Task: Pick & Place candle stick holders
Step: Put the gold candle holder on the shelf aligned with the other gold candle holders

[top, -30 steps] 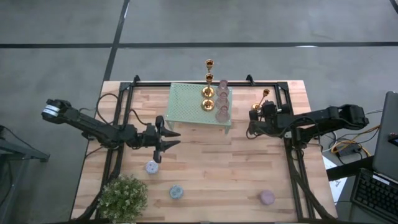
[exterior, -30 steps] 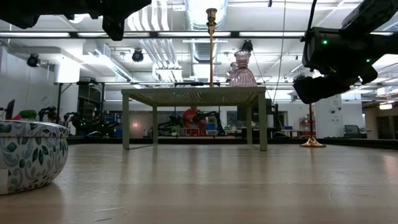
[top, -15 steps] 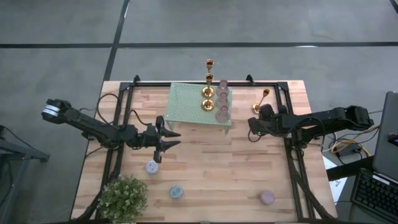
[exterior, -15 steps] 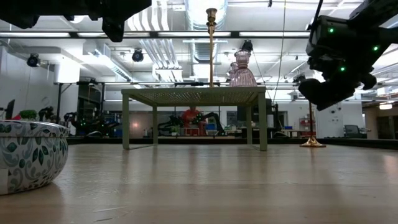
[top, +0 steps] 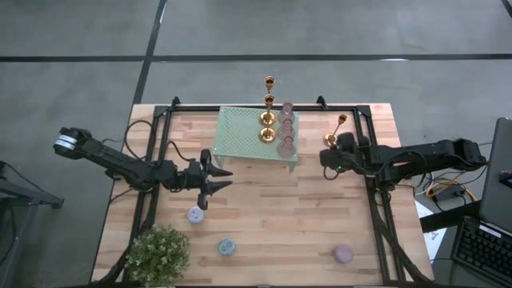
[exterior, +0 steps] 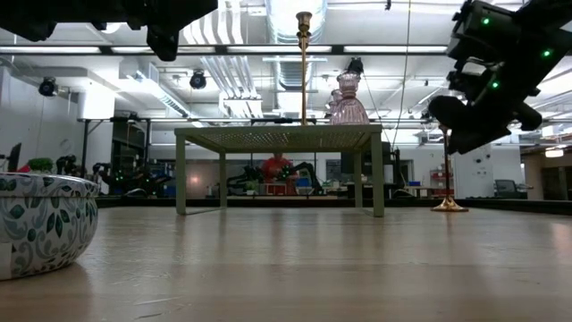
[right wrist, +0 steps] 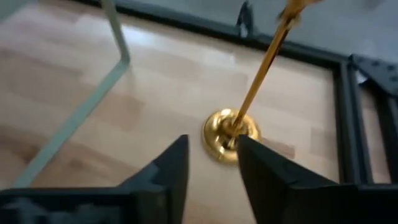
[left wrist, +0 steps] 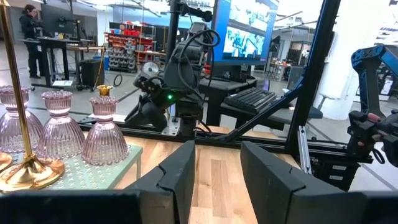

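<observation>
A slim gold candlestick (top: 336,132) stands on its round base (right wrist: 229,135) on the table's right side, by the black frame. My right gripper (right wrist: 211,144) is open just short of that base, tipped downward; its fingers stand before the base, apart from it as far as I can tell. My left gripper (top: 230,178) hangs open over the table's left half with nothing between its fingers (left wrist: 180,168). Two gold candlesticks (top: 266,128) and three pink glass holders (left wrist: 102,134) stand on the mint rack (top: 240,136). Small pastel cups (top: 194,214) (top: 227,246) (top: 344,254) sit near the front.
A bushy potted plant (top: 158,252) stands at the near left corner; its patterned pot (exterior: 36,224) shows in the low view. Black frame rails (top: 376,200) run along both sides and the back. Bare wood lies between the rack and the front cups.
My right gripper has tipped and turned beside the gold candlestick, sinking slightly, while it has moved a little toward the table's front. The candlestick has stayed upright in its place.
</observation>
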`<state>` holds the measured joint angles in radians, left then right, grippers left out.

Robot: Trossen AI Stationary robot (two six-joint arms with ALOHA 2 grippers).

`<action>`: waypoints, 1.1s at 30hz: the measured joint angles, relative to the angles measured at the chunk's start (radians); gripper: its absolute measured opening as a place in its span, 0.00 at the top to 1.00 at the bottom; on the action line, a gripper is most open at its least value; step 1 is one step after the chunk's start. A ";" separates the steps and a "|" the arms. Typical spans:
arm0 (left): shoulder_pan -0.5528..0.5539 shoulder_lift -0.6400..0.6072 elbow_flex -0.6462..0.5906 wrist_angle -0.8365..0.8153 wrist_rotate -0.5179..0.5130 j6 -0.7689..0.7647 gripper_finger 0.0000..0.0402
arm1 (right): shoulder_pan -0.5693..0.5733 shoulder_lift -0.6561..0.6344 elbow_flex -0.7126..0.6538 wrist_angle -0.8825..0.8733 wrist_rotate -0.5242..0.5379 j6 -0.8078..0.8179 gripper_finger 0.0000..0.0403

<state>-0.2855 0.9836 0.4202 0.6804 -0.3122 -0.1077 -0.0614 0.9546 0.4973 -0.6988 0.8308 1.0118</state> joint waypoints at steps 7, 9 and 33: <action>0.000 0.000 0.000 0.000 0.000 -0.001 0.67 | -0.043 0.003 -0.002 0.092 0.066 -0.020 0.43; 0.000 0.000 0.000 0.000 0.000 -0.001 0.67 | -0.066 0.003 -0.003 0.144 0.065 -0.055 0.39; 0.000 0.000 0.000 0.000 0.000 0.003 0.67 | -0.315 0.004 -0.016 0.368 0.036 -0.340 0.58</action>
<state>-0.2852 0.9836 0.4202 0.6800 -0.3122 -0.1051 -0.3767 0.9588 0.4814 -0.3305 0.8665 0.6720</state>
